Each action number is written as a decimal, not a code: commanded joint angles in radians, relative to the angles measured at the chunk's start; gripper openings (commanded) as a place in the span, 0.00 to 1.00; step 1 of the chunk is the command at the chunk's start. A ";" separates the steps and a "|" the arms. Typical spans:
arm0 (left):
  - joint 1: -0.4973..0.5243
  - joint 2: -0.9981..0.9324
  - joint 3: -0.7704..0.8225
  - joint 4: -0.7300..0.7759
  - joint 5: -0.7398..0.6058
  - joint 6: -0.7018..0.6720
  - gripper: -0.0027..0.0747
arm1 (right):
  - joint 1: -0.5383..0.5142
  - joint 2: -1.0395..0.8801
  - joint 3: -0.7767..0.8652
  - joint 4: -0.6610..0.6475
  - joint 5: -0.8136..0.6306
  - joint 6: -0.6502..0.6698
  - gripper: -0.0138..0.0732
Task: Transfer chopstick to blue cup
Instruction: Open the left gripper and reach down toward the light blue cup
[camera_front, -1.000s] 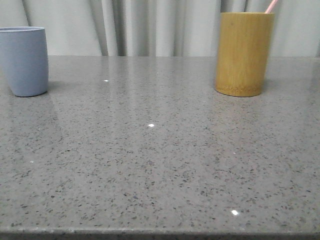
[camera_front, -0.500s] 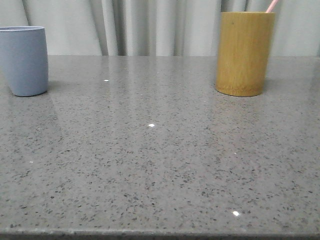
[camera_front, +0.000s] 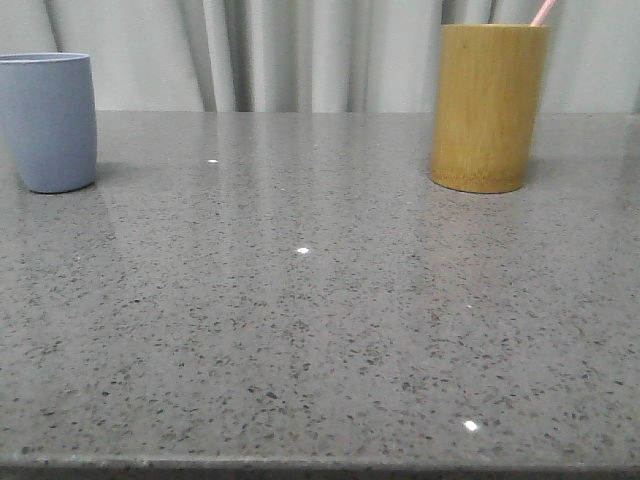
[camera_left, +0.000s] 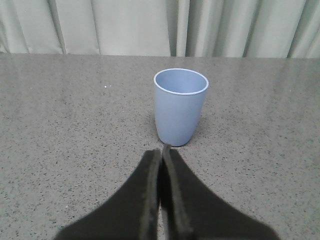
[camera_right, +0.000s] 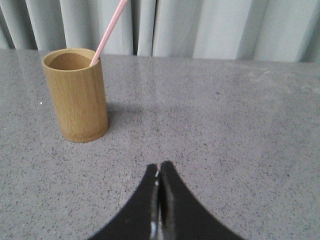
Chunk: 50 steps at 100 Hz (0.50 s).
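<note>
The blue cup (camera_front: 48, 122) stands upright at the far left of the grey speckled table; in the left wrist view the blue cup (camera_left: 180, 106) looks empty. My left gripper (camera_left: 161, 150) is shut with nothing in it, its tips well short of the cup. A pink chopstick (camera_front: 543, 12) leans out of the tan bamboo cylinder (camera_front: 489, 107) at the back right. In the right wrist view the chopstick (camera_right: 109, 32) rests against the rim of the cylinder (camera_right: 76, 101). My right gripper (camera_right: 159, 166) is shut and empty, well apart from the cylinder. Neither gripper shows in the front view.
A pale pleated curtain (camera_front: 300, 55) hangs behind the table's far edge. The table's front edge (camera_front: 320, 465) runs along the bottom of the front view. Bare countertop (camera_front: 300, 300) lies between the two containers.
</note>
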<state>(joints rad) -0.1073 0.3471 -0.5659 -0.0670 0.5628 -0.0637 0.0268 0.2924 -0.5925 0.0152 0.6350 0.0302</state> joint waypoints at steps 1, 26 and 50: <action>0.003 0.096 -0.126 -0.018 0.050 -0.012 0.01 | -0.005 0.075 -0.106 0.006 0.025 0.005 0.08; 0.003 0.286 -0.291 -0.045 0.228 -0.012 0.01 | -0.005 0.174 -0.188 0.066 0.076 0.005 0.08; 0.003 0.359 -0.291 -0.057 0.247 -0.012 0.01 | -0.005 0.175 -0.188 0.082 0.072 0.005 0.08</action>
<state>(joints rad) -0.1073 0.6879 -0.8222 -0.1070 0.8590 -0.0637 0.0268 0.4517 -0.7463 0.0918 0.7771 0.0343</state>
